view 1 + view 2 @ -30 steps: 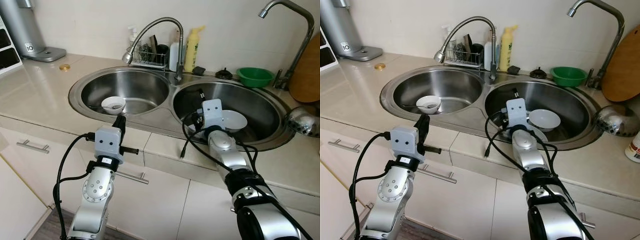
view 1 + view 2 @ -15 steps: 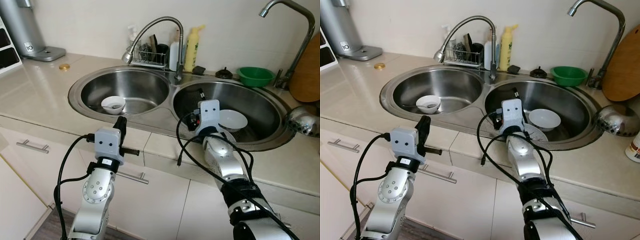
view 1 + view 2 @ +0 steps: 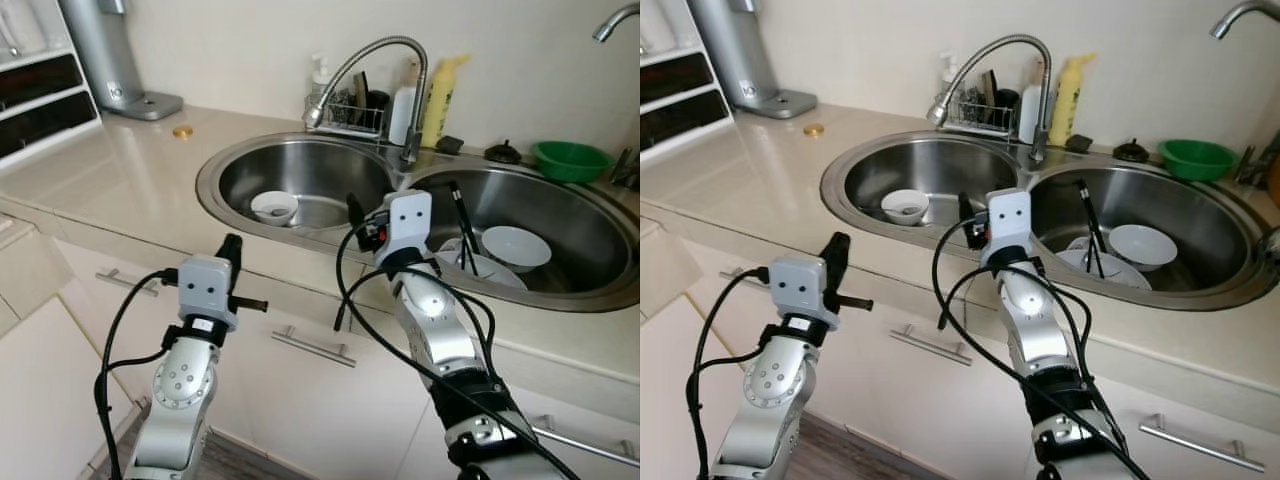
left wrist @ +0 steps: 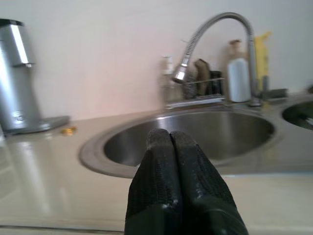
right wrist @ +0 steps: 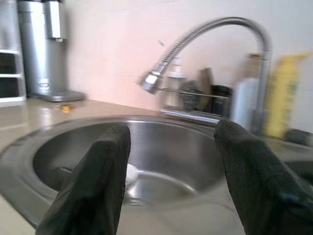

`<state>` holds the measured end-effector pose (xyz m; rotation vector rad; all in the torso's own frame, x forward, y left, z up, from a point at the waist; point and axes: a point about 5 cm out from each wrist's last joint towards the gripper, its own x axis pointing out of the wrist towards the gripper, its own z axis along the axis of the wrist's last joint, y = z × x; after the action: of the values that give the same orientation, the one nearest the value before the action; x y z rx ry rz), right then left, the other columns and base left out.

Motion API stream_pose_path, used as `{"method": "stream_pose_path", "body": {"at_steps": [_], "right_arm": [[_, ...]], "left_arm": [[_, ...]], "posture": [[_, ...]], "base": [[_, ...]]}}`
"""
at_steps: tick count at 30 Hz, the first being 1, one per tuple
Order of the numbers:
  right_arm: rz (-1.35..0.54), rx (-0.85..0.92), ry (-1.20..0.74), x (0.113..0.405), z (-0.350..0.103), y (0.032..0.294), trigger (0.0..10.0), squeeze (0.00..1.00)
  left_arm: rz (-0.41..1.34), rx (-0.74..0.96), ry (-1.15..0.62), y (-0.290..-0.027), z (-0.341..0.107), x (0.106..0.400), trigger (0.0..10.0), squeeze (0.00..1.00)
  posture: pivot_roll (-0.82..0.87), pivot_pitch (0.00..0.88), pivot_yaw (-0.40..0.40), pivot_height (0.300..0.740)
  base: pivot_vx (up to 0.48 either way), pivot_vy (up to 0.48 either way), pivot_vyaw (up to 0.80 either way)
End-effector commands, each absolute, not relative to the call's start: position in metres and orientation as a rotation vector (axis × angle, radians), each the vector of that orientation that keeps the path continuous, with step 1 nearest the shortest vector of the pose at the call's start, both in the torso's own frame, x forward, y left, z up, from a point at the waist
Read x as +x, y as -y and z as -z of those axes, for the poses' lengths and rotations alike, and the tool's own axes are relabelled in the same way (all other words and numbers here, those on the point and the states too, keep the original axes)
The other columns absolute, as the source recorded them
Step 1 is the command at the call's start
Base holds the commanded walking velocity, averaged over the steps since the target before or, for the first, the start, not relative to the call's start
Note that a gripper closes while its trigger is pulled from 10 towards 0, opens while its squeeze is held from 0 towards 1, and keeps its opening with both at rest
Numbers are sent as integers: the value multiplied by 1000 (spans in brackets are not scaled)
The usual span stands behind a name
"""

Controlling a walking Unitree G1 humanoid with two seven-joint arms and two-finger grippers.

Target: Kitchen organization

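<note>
At left basin, front edge: small white bowl (image 3: 274, 207) sits on basin floor | right gripper (image 5: 171, 161) fingers spread wide, over the divider rim, bowl just ahead and below, nearer arm | left gripper (image 4: 171, 147) fingers pressed together, empty, off the counter's front edge | likely next: right draws back from the sink.

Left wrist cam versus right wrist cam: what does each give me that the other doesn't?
Left wrist: the left gripper, jaws shut, and the second basin's edge. Right wrist: the right gripper, jaws open, a white bowl down in the basin, and the shelf unit. Shared: the gooseneck faucet, the left basin, the silver machine and the yellow bottle.
</note>
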<state>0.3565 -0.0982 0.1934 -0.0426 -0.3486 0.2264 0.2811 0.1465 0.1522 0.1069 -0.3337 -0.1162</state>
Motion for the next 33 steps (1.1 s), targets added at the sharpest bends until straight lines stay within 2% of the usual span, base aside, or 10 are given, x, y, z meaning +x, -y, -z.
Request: {"method": "stream_pose_path", "body": {"at_steps": [1, 22, 24, 33], "right_arm": [[-212, -50, 358, 354, -193, 102, 10000, 0], [-231, -71, 356, 343, -186, 95, 10000, 0], [-227, -76, 346, 342, -185, 97, 10000, 0], [-226, -79, 341, 338, -181, 98, 10000, 0]], "left_arm": [[143, 100, 338, -140, -154, 281, 10000, 0], [149, 105, 343, -140, -153, 282, 10000, 0], [151, 116, 346, -139, -153, 282, 10000, 0], [159, 127, 351, -138, -152, 281, 10000, 0]], "posture": [[-28, 0, 3, 740], [-37, 0, 10, 740], [-37, 0, 9, 740], [-38, 0, 9, 740]], "base": [[0, 476, 0], [0, 463, 0], [0, 0, 0], [0, 0, -800]]}}
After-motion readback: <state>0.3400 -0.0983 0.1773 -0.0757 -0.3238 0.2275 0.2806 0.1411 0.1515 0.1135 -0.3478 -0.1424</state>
